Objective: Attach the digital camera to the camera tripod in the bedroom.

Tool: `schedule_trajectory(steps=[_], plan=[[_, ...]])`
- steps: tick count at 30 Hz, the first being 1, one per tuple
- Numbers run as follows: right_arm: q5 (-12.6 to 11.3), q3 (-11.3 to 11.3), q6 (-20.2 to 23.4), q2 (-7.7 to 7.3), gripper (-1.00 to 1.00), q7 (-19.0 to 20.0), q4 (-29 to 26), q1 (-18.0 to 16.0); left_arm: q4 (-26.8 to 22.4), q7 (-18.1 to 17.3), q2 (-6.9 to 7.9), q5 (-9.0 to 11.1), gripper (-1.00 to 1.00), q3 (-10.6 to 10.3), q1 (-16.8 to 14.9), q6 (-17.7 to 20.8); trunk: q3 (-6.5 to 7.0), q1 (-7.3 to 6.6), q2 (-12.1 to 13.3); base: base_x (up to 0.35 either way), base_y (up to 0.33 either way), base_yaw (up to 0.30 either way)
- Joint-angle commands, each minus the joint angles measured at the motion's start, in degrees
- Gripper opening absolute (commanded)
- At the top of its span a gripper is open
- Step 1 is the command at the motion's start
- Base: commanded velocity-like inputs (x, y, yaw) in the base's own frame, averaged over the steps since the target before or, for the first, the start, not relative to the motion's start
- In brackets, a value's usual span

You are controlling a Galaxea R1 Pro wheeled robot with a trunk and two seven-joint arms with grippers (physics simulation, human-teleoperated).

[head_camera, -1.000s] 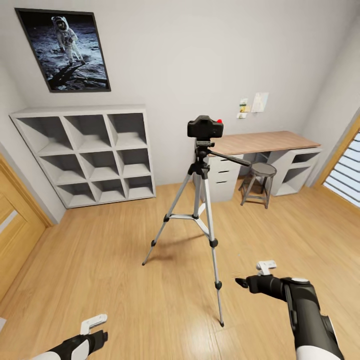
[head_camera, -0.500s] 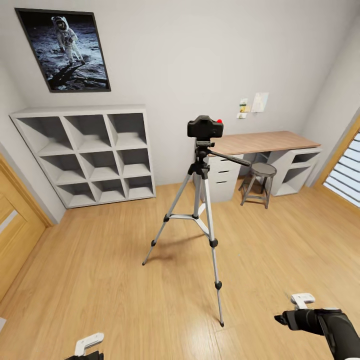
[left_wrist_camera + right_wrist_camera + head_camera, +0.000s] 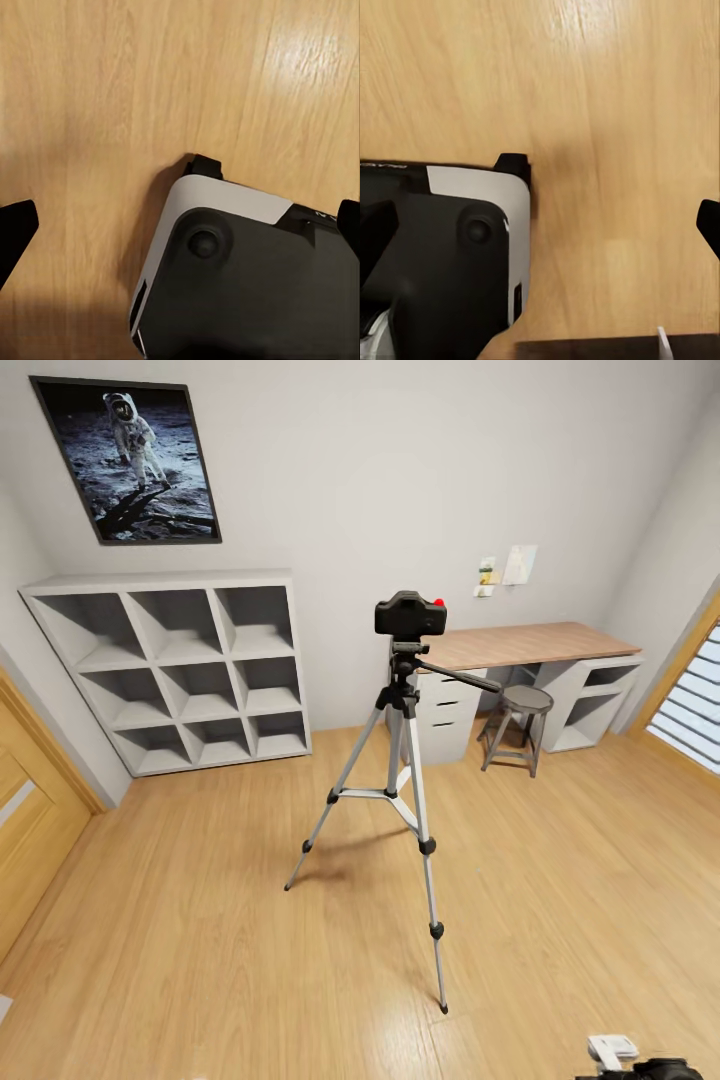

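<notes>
You are looking across a bedroom with a light wood plank floor [image 3: 200,960]. The camera tripod [image 3: 400,780] stands on that floor in the middle of the room, its three silver legs spread. The digital camera [image 3: 410,614], black with a red dot on top, sits on the tripod's head, and from here it looks mounted. Behind it, along the far wall, are white cube shelving [image 3: 180,670] at left, an astronaut picture [image 3: 128,458] above it, and a wood-topped desk [image 3: 520,645] with a stool [image 3: 518,725] at right.

Your right gripper [image 3: 630,1060] shows at the near right corner, well apart from the tripod. Both wrist views look down at floorboards and the robot's base [image 3: 240,277], with dark fingertips at opposite edges, so the fingers of both grippers stand wide apart and hold nothing.

The risk, as I judge it: the nearest tripod leg reaches toward you. Roll forward or swing an arm low and you could clip it, tipping the stand and shaking the camera loose. I cannot tell whether the mount is locked.
</notes>
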Motion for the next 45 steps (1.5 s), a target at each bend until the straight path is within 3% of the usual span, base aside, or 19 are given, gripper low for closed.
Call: schedule_trajectory(steps=[1, 7, 12, 20, 25, 31, 32, 37, 45], plan=[[0.41, -0.49, -1.18, -0.07, 1.0, -0.7, 1.79, -0.03, -0.04, 0.18, -0.16, 0.43, 1.0, -0.48, 0.31, 0.24, -0.1, 0.03, -0.11, 0.0, 0.0, 0.0], [0.44, -0.46, -11.87, -0.72, 1.0, -7.88, 10.55, -0.04, 0.03, 0.6, -0.76, 0.53, 1.0, -0.44, 1.63, 0.31, -0.1, 0.03, -0.11, 0.0, 0.0, 0.0], [0.35, -0.42, -20.93, -0.74, 1.0, -13.67, 14.51, 1.05, 0.08, 0.77, -0.89, 0.64, 1.0, -0.36, 3.0, 0.24, -0.1, 0.03, -0.11, 0.0, 0.0, 0.0], [0.19, -0.39, -28.07, -0.22, 1.0, -18.81, 16.98, 7.07, 0.1, 0.84, -1.11, 0.69, 1.0, -0.39, 5.2, -0.25, -0.1, 0.03, -0.11, 0.0, 0.0, 0.0], [0.04, -0.45, -29.23, -0.02, 1.0, -19.49, 17.32, 9.69, 0.1, 0.8, -1.4, 0.74, 1.0, -0.39, 6.14, -0.39, -0.1, 0.03, -0.11, 0.0, 0.0, 0.0], [0.21, -0.41, -29.37, 0.09, 1.0, -19.69, 17.71, 10.6, 0.03, 0.58, -1.5, 1.4, 1.0, -0.39, 7.11, -0.56, -0.1, 0.03, -0.11, 0.0, 0.0, 0.0], [0.35, -0.4, -29.33, 0.93, 1.0, -19.71, 17.77, 12.2, 0.02, 0.54, -1.58, 1.69, 1.0, -0.39, 7.2, -0.58, -0.1, 0.03, -0.11, 0.0, 0.0, 0.0], [0.47, -0.37, -29.09, 2.05, 1.0, -19.74, 17.81, 14.51, 0.02, 0.5, -1.72, 1.98, 1.0, -0.41, 7.3, -0.59, -0.1, 0.03, -0.11, 0.0, 0.0, 0.0], [0.17, -0.38, -28.78, 2.42, 1.0, -20.0, 17.81, 14.86, 0.0, 0.5, -1.58, 1.63, 1.0, -0.59, 7.34, -0.65, -0.1, 0.03, -0.11, 0.0, 0.0, 0.0]])
